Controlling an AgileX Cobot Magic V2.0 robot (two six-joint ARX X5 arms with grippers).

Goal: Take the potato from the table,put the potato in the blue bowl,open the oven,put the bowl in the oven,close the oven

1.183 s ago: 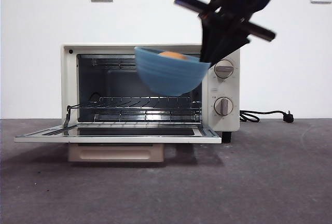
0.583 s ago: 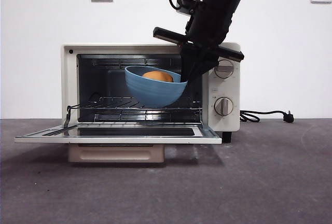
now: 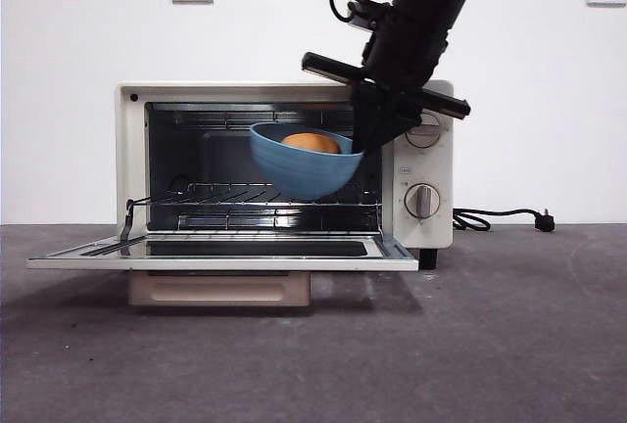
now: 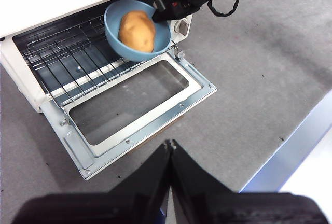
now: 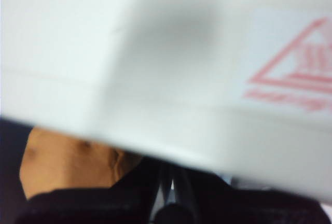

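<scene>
We see the right gripper (image 3: 364, 139) reaching down from above and pinching the rim of the bowl (image 3: 302, 166), jaws closed on its right edge. The bowl hangs tilted in the open mouth of the oven (image 3: 132, 164), just to the left of the gripper and above the wire rack (image 3: 235, 193) — not resting on it. The potato (image 3: 312, 143) lies inside the bowl, right beside the jaws; in the right wrist view it shows as a blurred orange mass (image 5: 67, 159) close behind them, under the oven's pale top.

The oven door (image 3: 220, 255) lies folded down flat over the table (image 3: 470, 345).

The left gripper (image 4: 170, 149) hovers well back from the oven — its jaws pressed together, holding nothing, with the door below and ahead of it.
</scene>
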